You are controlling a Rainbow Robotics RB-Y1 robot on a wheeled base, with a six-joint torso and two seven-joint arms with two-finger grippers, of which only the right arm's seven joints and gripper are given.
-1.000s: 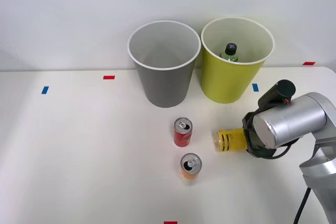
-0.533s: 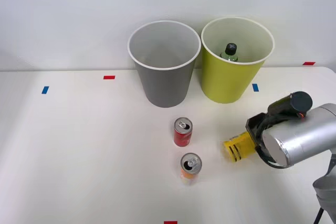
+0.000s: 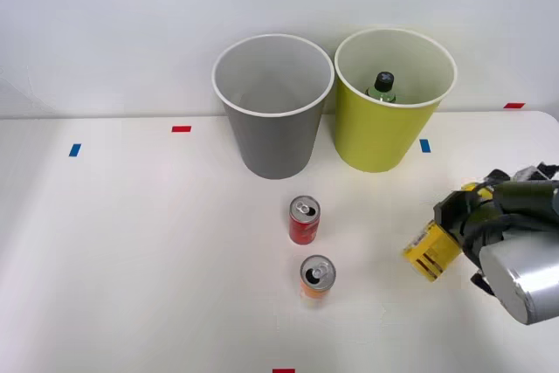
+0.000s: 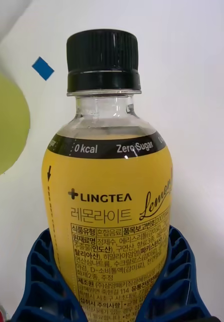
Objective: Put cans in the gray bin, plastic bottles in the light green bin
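Note:
My right gripper (image 3: 454, 235) is shut on the yellow-label bottle (image 3: 431, 251), held tilted above the table at the right. In the wrist view the bottle (image 4: 109, 201) with its black cap stands between my blue ribbed fingers (image 4: 41, 282). The light green bin (image 3: 384, 133) stands at the back with a green-tinted bottle (image 3: 382, 87) inside it. Left of it stands the gray bin (image 3: 275, 128), which looks empty. A red can (image 3: 304, 220) and an orange can (image 3: 316, 277) stand upright on the table in front of the bins.
Small red and blue tape marks dot the white table (image 3: 131, 242). A blue mark (image 3: 424, 145) lies just right of the light green bin, and the table's right edge runs close behind my arm.
My gripper has lifted the yellow-label bottle off the table and carried it right and toward the front edge, tilting it upward. Cans and bins have not moved.

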